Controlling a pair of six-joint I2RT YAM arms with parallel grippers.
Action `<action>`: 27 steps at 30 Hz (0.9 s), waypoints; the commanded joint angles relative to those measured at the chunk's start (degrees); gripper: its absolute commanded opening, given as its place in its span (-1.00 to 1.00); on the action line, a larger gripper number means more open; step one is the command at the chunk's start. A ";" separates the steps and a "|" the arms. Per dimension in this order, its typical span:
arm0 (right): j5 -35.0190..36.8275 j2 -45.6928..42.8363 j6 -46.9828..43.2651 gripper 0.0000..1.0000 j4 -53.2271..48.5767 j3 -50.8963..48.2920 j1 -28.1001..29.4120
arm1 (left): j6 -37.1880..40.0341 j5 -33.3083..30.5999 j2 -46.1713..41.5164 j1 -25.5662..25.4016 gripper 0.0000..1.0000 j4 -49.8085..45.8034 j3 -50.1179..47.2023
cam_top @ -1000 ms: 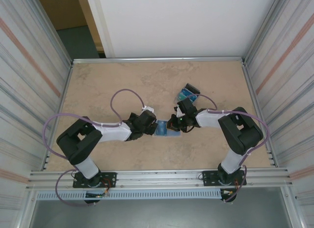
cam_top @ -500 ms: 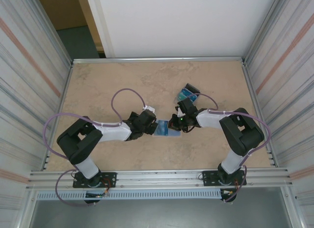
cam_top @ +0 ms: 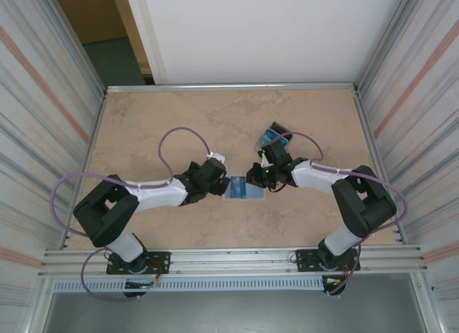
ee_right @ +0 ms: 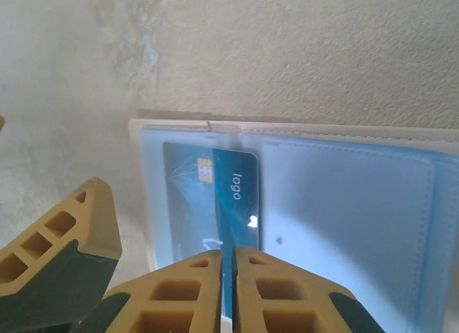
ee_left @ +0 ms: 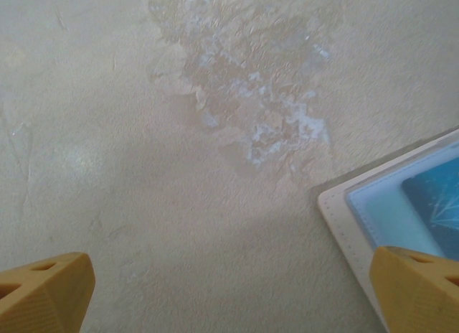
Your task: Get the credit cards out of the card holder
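Note:
The card holder (cam_top: 242,190) lies open flat on the table between my two grippers, pale blue panels (ee_right: 344,204) up. A dark teal credit card (ee_right: 215,182) with a chip and the word "logo" sits in its left pocket, partly slid out. My right gripper (ee_right: 226,290) hovers over that card's near edge, its fingers almost together with only a thin slit and nothing pinched. My left gripper (ee_left: 229,297) is open wide over bare table. One of its fingertips (ee_left: 419,293) rests at the holder's pale stitched edge (ee_left: 344,211), beside the card (ee_left: 437,204).
A clear tray of teal and blue cards (cam_top: 276,138) stands just behind the right gripper (cam_top: 257,176). Metal rails and ribbed walls close in the table on all sides. Purple cables loop over both arms.
Both arms have lifted slightly. The right gripper has shifted slightly back over the holder, and a hairline gap now shows between its fingers.

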 commanded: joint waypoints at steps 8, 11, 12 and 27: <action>0.94 0.36 3.09 -0.59 -0.70 -0.43 1.67 | -0.37 4.93 3.32 -0.80 0.98 2.02 3.55; 0.44 1.34 3.44 -0.58 -0.15 -0.43 1.78 | -0.76 4.95 4.51 -0.82 0.98 1.93 3.77; 0.29 1.67 3.53 -0.58 -0.02 -0.44 1.78 | -0.79 4.91 4.75 -0.81 0.98 1.93 3.80; -1.40 5.50 4.58 -0.53 2.02 -0.21 1.67 | -1.09 4.39 6.11 -0.75 0.98 -1.20 3.08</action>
